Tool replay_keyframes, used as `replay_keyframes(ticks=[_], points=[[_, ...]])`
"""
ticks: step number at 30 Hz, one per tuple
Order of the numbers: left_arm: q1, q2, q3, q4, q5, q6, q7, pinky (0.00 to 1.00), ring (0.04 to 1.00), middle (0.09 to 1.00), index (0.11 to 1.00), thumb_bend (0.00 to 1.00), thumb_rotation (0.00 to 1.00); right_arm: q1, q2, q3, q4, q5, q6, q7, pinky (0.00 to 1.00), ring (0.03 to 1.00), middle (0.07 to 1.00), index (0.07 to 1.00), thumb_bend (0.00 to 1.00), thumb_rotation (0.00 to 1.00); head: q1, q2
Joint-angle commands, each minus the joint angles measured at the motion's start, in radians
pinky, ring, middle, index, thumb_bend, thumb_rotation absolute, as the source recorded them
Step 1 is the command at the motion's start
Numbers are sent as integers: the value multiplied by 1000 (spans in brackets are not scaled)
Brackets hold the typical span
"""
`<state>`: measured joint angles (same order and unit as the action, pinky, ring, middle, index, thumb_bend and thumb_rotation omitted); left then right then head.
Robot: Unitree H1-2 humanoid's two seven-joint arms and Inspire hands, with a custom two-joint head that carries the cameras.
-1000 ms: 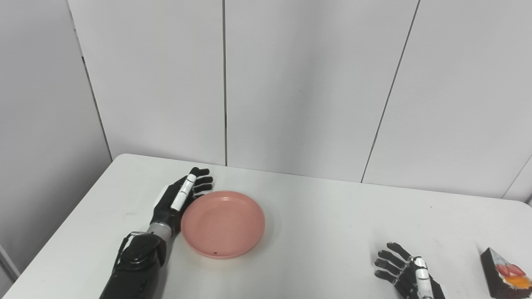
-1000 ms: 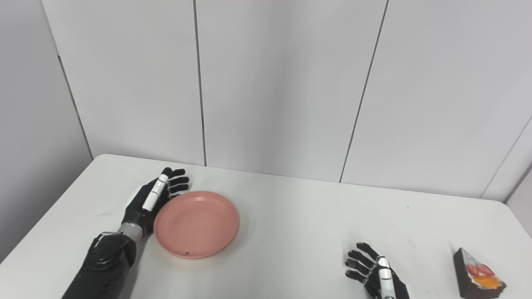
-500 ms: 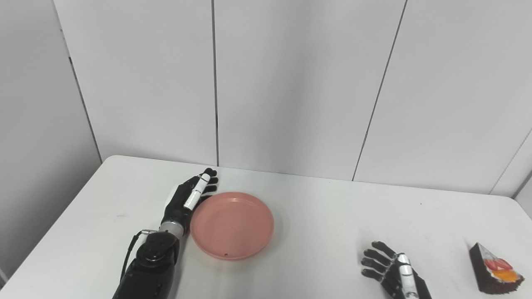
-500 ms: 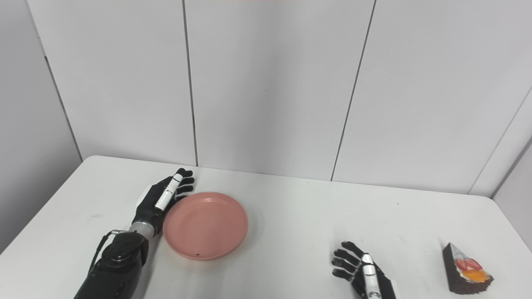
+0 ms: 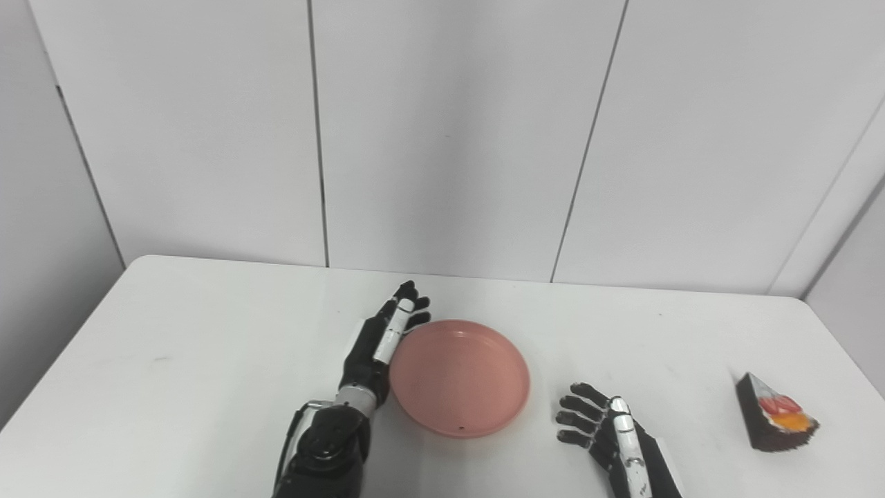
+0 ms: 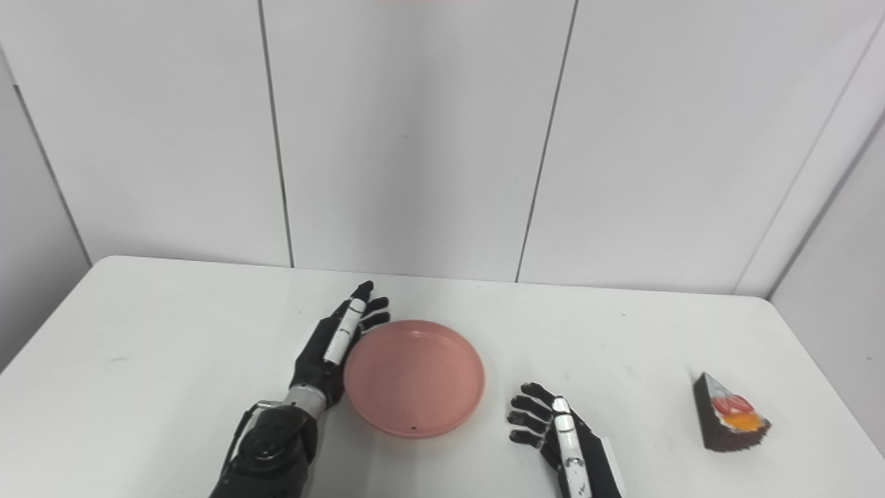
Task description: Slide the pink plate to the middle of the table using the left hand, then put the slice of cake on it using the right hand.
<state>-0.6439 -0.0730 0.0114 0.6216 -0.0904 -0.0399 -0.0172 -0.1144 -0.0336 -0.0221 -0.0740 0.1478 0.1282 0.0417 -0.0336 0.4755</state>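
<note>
The pink plate (image 5: 460, 377) lies flat on the white table (image 5: 193, 360), near its middle. My left hand (image 5: 379, 340) stands on edge against the plate's left rim, open, its fingers straight and pointing away from me. My right hand (image 5: 608, 436) rests open near the table's front edge, just right of the plate, fingers spread and holding nothing. The slice of cake (image 5: 774, 413), dark with red and orange fruit on top, sits far to the right, well apart from the right hand.
A wall of white panels (image 5: 442, 138) rises straight behind the table's far edge. The table's right edge runs close beside the cake.
The camera has swung to the right. Against the table, the left hand has pushed the plate to the right, toward the middle and closer to the right hand. The cake has stayed put.
</note>
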Motion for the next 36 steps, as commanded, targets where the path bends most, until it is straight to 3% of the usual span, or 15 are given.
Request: replay_keyframes(ticks=[1,5,12,24,28,36], points=[[11,16,4,10,2,5,-8,771,813,840,910,656,829,9,9,2,-9,-10,32,-10,650,690,713,714,682,922,-2,2],[6,26,2,6,-10,21,-43,775,822,833,868,632,839,5,25,5,-11,-17,41,-19,645,680,698,704,695,907,-40,5],[2,40,5,11,-18,32,-78,786,829,833,867,638,820,0,42,23,-2,-60,32,-36,650,686,698,708,710,920,-103,11],[7,45,7,27,-18,37,-87,778,831,831,870,629,823,0,38,39,2,-108,15,-38,637,692,718,734,665,962,-129,6],[-1,46,17,55,-26,35,-89,776,829,833,874,636,826,6,30,49,40,-169,-182,-53,634,698,726,755,610,908,-143,-6],[-7,48,21,72,-40,34,-108,789,832,831,886,646,821,-18,-9,-11,20,-263,-376,-127,674,745,792,803,710,925,-183,-15]])
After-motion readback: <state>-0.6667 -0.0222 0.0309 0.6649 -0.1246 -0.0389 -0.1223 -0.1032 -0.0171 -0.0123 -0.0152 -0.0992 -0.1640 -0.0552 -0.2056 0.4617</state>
